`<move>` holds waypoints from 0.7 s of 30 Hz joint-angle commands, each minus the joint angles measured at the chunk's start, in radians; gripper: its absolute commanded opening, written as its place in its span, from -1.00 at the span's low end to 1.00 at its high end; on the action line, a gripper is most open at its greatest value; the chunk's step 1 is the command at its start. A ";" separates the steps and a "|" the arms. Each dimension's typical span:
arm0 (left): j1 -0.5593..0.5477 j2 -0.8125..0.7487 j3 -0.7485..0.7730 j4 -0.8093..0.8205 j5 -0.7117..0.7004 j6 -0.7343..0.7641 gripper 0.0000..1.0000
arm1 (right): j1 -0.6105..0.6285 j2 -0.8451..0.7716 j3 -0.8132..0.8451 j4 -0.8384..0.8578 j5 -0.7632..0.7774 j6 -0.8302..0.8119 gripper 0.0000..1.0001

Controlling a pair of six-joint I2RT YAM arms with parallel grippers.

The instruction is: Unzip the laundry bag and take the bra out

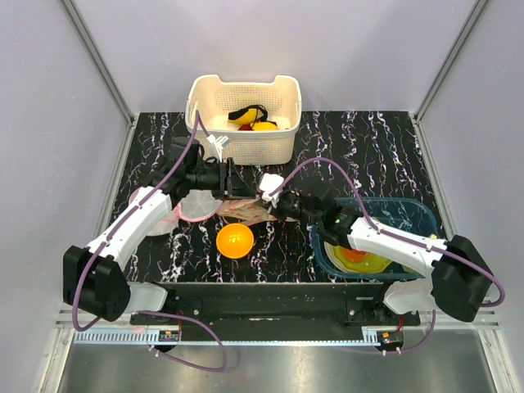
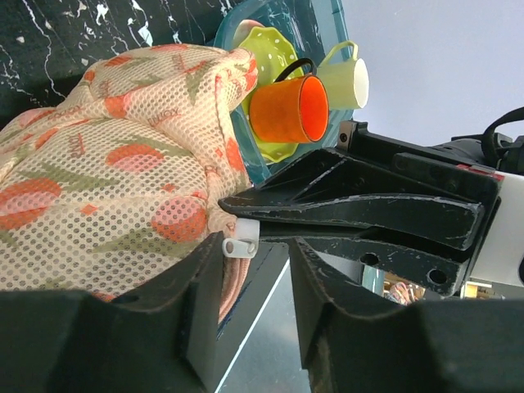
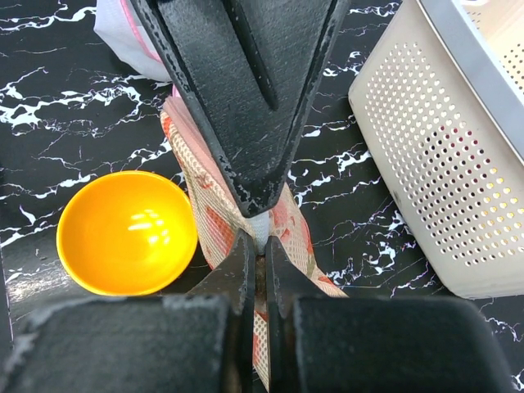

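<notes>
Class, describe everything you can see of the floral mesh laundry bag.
The cream-pink mesh laundry bag, printed with red-pink flowers, is soft netted fabric, bunched into a raised ridge on the black marbled table beside the orange bowl. The right gripper is shut on its edge at a small white tab; the left gripper sits at that same edge, its hold unclear. Whether it is unzipped cannot be told.

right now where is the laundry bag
Top view: the laundry bag is mid-table, just behind the orange bowl and in front of the white basket, left of the blue bin.
</notes>
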 commanded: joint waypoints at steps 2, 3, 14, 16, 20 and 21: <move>-0.004 -0.008 -0.007 0.043 0.069 -0.020 -0.32 | 0.006 0.026 0.009 0.029 -0.006 0.010 -1.00; -0.004 -0.008 -0.007 0.043 0.066 -0.020 -0.35 | 0.006 0.029 0.008 0.033 -0.011 0.011 -1.00; -0.004 -0.012 0.007 0.059 0.029 -0.037 -1.00 | 0.006 0.038 0.014 0.031 -0.040 0.033 -1.00; -0.003 -0.022 0.016 0.034 -0.018 -0.030 -1.00 | 0.004 0.034 0.002 0.026 -0.023 0.033 -1.00; 0.020 -0.055 0.004 0.011 -0.068 -0.027 -1.00 | 0.004 -0.002 -0.043 0.019 0.047 0.053 -1.00; 0.028 -0.072 -0.003 0.016 -0.069 -0.028 -1.00 | 0.004 -0.018 -0.061 0.016 0.070 0.057 -1.00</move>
